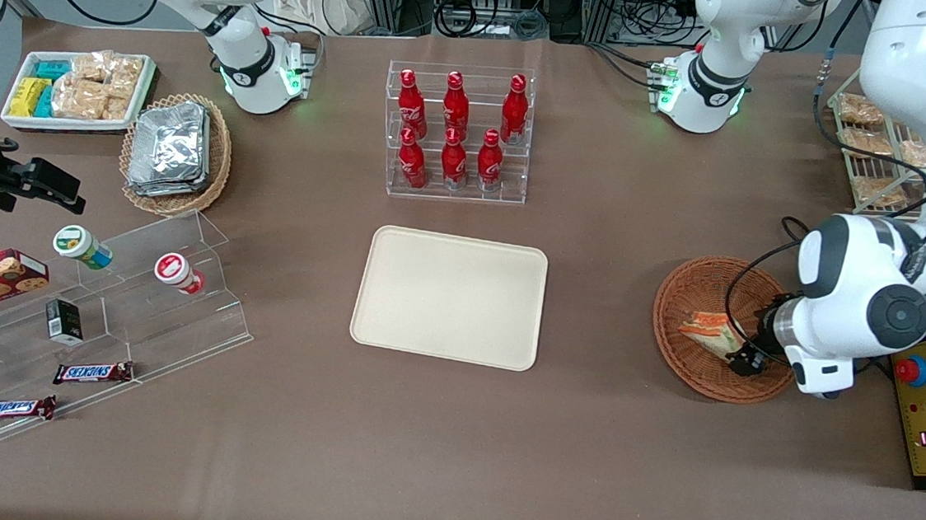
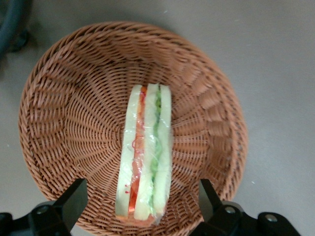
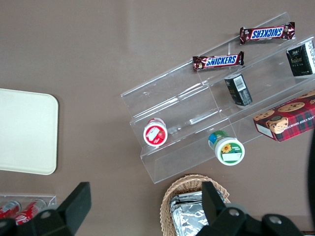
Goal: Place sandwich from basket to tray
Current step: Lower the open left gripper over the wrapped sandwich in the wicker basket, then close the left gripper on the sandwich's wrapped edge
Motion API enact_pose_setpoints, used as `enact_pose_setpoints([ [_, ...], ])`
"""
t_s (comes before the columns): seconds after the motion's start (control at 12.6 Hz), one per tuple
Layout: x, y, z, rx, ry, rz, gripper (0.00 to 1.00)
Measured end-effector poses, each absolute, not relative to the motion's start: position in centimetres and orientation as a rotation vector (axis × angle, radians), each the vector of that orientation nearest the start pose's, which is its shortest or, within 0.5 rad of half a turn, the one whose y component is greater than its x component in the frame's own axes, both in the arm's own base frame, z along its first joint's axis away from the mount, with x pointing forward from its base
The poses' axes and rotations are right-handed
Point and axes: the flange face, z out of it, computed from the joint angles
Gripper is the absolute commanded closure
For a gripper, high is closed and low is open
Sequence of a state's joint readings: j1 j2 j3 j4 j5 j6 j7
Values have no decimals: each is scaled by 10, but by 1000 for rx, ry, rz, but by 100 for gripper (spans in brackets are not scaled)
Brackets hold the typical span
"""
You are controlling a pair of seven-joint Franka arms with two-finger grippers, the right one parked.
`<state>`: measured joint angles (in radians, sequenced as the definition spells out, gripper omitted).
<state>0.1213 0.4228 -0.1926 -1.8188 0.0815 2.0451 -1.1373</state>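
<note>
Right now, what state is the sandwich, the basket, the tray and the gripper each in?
sandwich: wrapped, lying in the basket, not gripped.
basket: upright, holding only the sandwich.
tray: flat on the table, nothing on it.
gripper: open, above the basket, fingers either side of the sandwich.

We see the left arm bent low at the working arm's end of the table, its white wrist tipped down. Our gripper [image 1: 746,358] hangs just above the basket [image 1: 692,294]. In the wrist view its two black fingers [image 2: 74,199] are spread wide apart, one on each side of the sandwich [image 2: 145,157].
</note>
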Motion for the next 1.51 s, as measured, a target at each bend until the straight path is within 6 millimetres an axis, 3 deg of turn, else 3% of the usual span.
enact_pose_setpoints([
  [0.56,599,-32,263,-2562,-1510,312,0],
  [0.72,600,-30,256,-2567,-1522,299,4],
  [0.95,602,-30,236,-2566,-1535,306,35],
  [1.11,605,-31,228,-2568,-1542,306,77],
  [1.19,608,-32,227,-2572,-1547,300,91],
  [1.51,618,-31,238,-2582,-1543,291,96],
])
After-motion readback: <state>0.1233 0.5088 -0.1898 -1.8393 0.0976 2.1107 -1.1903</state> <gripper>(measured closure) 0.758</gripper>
